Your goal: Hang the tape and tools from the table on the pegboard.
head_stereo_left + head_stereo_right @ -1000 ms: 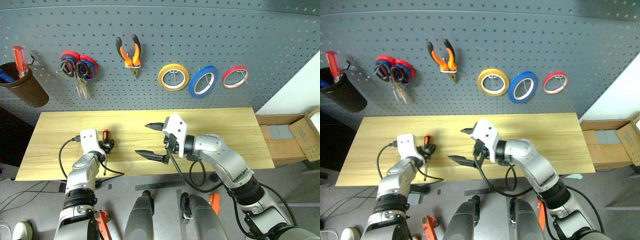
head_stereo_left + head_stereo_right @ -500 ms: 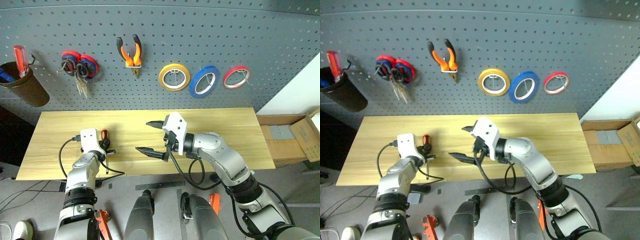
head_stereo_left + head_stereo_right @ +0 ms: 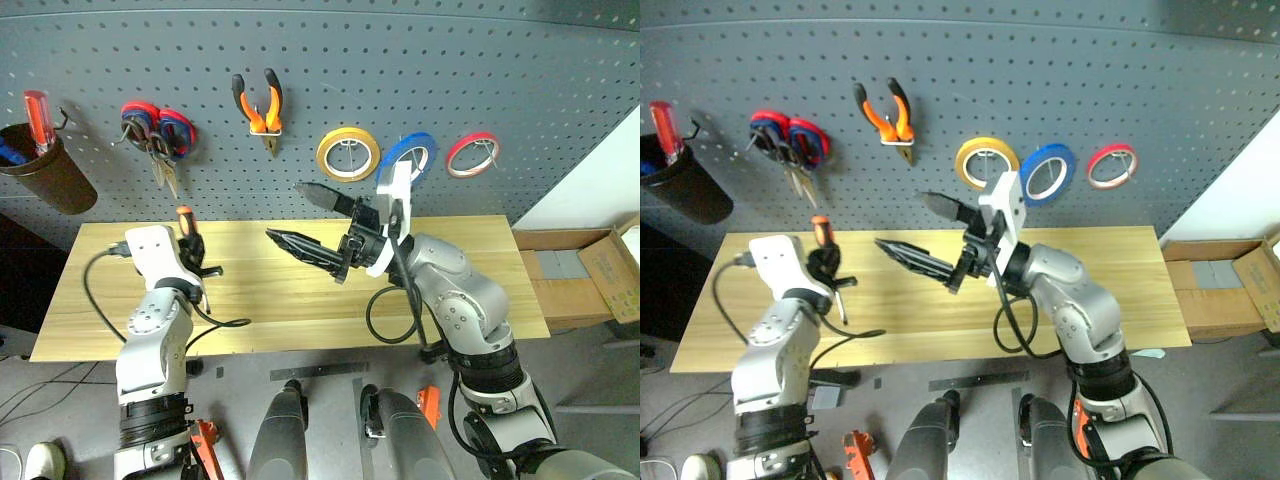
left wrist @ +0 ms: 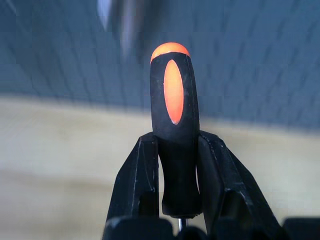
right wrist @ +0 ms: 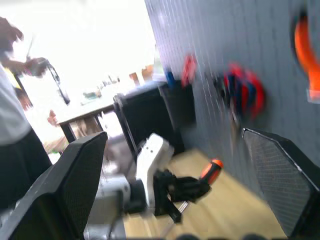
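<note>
The left gripper [image 4: 177, 172] is clamping the screwdriver [image 4: 173, 115] by its handle, above the table [image 3: 470, 250]; the right gripper [image 3: 308, 218] is hanging spread wide, empty, below the pliers [image 3: 260, 108] on the pegboard [image 3: 420, 60].

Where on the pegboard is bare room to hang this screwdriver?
Free pegboard: the wide band above the tape rolls, and the gap between the red-and-blue scissors and the pliers. Crowded: yellow roll, blue tape and red roll sit close together, right gripper before them.
</note>
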Robot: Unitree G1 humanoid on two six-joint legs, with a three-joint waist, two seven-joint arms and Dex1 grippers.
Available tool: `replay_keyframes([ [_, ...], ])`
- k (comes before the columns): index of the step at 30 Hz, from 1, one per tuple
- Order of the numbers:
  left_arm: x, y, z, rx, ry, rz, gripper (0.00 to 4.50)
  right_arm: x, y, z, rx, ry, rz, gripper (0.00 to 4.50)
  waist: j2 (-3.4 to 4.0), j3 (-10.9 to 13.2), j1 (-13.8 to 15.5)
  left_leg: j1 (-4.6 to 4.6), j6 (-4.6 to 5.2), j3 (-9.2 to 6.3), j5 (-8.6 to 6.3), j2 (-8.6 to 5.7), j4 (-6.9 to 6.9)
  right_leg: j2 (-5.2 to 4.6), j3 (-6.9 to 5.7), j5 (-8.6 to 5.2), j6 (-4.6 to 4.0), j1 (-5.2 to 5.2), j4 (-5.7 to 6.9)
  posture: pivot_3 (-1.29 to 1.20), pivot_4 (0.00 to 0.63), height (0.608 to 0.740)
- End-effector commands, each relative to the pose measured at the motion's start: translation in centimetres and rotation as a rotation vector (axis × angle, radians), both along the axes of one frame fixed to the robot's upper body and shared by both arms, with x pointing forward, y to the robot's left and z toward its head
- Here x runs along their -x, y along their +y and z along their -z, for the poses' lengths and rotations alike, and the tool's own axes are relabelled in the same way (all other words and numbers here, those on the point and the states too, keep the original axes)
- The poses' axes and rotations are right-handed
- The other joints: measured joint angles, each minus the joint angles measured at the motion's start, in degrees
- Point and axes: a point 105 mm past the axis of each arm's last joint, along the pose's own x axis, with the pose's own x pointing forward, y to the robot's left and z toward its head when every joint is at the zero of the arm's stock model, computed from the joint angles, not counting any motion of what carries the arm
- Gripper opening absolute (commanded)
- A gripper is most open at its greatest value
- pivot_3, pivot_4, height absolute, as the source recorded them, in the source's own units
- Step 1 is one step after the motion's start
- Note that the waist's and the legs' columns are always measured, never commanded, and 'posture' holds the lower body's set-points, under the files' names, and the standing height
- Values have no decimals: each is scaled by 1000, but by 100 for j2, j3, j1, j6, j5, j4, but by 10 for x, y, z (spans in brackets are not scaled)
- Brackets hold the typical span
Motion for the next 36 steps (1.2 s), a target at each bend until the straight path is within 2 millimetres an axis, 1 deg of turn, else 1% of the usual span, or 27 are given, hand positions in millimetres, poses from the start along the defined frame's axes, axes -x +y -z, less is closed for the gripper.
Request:
replay_keyframes([
  [1, 21, 17, -52, -119, -190, -105, 699, 9, -2, -20, -74, -19, -32, 4500, -1, -2, 5, 0, 0, 1, 0, 0, 0, 0, 0, 0, 0, -1, 0, 174, 245, 740],
  [3, 29, 17, -85, -262, -309, -118, 699, 7, 1, -26, -97, -30, -24, 4500, -6, -5, 33, -1, 0, 0, 0, -1, 0, 1, -1, 0, 0, -2, 0, 199, 228, 740],
  [4, 34, 22, -97, -302, -359, -148, 699, 6, 3, -29, -108, -35, -25, 4500, -11, -9, 44, -2, -1, 0, 1, 1, 0, 4, -3, 0, 0, -4, 2, 201, 224, 740],
  [7, 43, 46, -110, -282, -439, -276, 699, 3, 5, -33, -130, -38, -23, 4500, -18, -45, 123, -2, -1, 2, 1, 4, 0, 8, -2, 1, -1, -6, 3, 210, 213, 740],
  [8, 44, 51, -112, -281, -450, -295, 699, 2, 5, -34, -134, -40, -23, 4500, -23, -60, 149, -1, -2, 4, 1, 5, 0, 8, -2, 1, -1, -5, 2, 212, 212, 740],
  [9, 44, 54, -119, -284, -477, -304, 699, 2, 5, -37, -147, -45, -25, 4500, -24, -75, 169, -1, -3, 5, 0, 4, -1, 8, -2, 1, -1, -4, -2, 214, 210, 740],
  [12, 35, 57, -143, -289, -549, -281, 699, 2, 6, -49, -206, -50, -39, 4500, -33, -86, 257, -2, -4, 5, 0, 3, 1, 7, -4, 1, -1, -3, -3, 217, 205, 740],
  [16, 16, 62, -178, -277, -627, -255, 699, 0, 14, -67, -276, -45, -53, 4500, -50, -97, 336, -8, -12, 9, 7, 16, 5, 16, -27, 2, -2, -2, 1, 211, 199, 740],
  [19, 3, 61, -198, -277, -665, -215, 699, -1, 19, -70, -282, -54, -48, 4500, -65, -112, 353, -8, -14, 15, 7, 16, 4, 19, -42, 2, -2, 1, -2, 209, 199, 740],
  [20, 0, 61, -202, -274, -673, -209, 699, -2, 20, -70, -282, -54, -44, 4500, -65, -113, 355, -8, -14, 18, 7, 17, 3, 17, -40, 3, -3, 2, -3, 209, 199, 740],
  [23, -10, 61, -222, -265, -713, -181, 699, -4, 23, -69, -278, -60, -36, 4500, -67, -114, 350, -8, -14, 27, 7, 14, 3, 7, -39, 4, -3, 1, -2, 207, 202, 740],
  [27, -17, 66, -244, -265, -751, -176, 699, -6, 23, -67, -276, -63, -24, 4500, -68, -114, 326, -13, -17, 25, 9, 8, 3, 9, -51, 7, -6, -5, 5, 205, 205, 740],
  [32, -17, 82, -256, -262, -775, -218, 699, -8, 23, -66, -275, -63, -14, 4500, -68, -114, 273, -9, -23, 27, 11, -3, 3, 11, -55, 9, -10, -8, 14, 203, 207, 740],
  [36, -14, 88, -263, -270, -796, -244, 699, -10, 23, -64, -273, -60, -9, 4500, -68, -114, 276, -6, -27, 27, 13, 1, 3, 15, -58, 10, -11, -9, 23, 212, 215, 740],
])
